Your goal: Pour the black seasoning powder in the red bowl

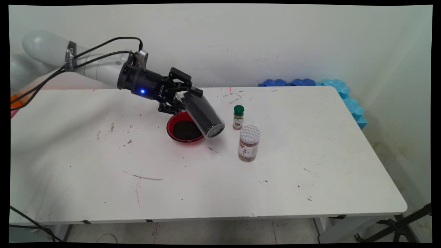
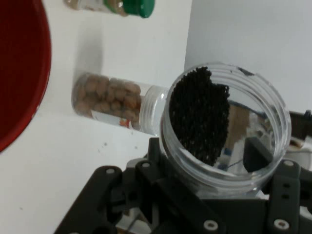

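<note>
- The gripper (image 1: 183,93) is closed around a clear jar (image 1: 203,115) that has small black grains in it.
- The two fingers (image 1: 187,88) press on the jar near its open end, one on each side.
- The jar is up in the air and tipped over. Its flat bottom points down and to the right, and its open end is up by the gripper.
- In the hand view you look right into the jar's (image 2: 225,127) open mouth. The black grains (image 2: 200,114) are heaped against one side of it.
- Right under the jar is a red bowl (image 1: 185,128) on the white table (image 1: 206,186). The bowl has black grains (image 1: 186,130) in it too.
- The low end of the jar hangs over the right edge of the bowl.
- Just to the right of the bowl is a small spice bottle (image 1: 238,117) with a green cap. It stands up straight.
- Near that bottle, a bit closer to the front of the table, stands a bigger jar with a white lid (image 1: 248,143). It has brown round bits in it.
- The two standing jars are close but do not touch.
- Blue foam mats (image 1: 339,91) lie at the far right corner of the table, by the wall.
- The table top has dark scuffs and little marks on it.
</note>
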You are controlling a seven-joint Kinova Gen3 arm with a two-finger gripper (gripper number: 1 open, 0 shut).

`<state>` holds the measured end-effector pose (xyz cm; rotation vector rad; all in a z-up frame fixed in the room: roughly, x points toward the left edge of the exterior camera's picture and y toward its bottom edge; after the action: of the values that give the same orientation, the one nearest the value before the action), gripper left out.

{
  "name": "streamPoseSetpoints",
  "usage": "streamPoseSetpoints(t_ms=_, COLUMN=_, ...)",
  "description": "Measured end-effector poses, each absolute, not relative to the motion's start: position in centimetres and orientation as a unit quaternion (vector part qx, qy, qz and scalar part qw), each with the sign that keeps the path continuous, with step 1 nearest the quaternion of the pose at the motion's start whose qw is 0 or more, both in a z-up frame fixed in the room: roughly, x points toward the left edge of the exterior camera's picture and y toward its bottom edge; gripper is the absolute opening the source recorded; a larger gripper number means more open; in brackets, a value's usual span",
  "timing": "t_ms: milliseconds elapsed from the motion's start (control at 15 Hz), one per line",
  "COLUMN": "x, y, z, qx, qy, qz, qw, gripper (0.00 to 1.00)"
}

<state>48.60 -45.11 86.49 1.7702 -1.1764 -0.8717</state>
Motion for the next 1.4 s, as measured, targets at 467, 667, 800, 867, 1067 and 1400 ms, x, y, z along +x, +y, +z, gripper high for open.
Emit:
streamPoseSetpoints(t_ms=467, x=48.4, y=-44.7, z=88.0, qx=0.607, qy=-0.597, qz=-0.256, qw=0.458, gripper=0.0)
streamPoseSetpoints(t_ms=667, x=48.1, y=-44.3, z=88.6, qx=0.556, qy=-0.645, qz=-0.217, qw=0.477, gripper=0.0)
streamPoseSetpoints(t_ms=800, x=48.0, y=-44.2, z=89.0, qx=0.529, qy=-0.668, qz=-0.198, qw=0.485, gripper=0.0)
streamPoseSetpoints(t_ms=867, x=48.0, y=-44.0, z=89.1, qx=0.515, qy=-0.679, qz=-0.187, qw=0.488, gripper=0.0)
streamPoseSetpoints(t_ms=1067, x=47.8, y=-43.6, z=89.6, qx=0.462, qy=-0.718, qz=-0.151, qw=0.498, gripper=0.0)
streamPoseSetpoints(t_ms=1400, x=47.5, y=-42.6, z=90.7, qx=0.354, qy=-0.782, qz=-0.081, qw=0.507, gripper=0.0)
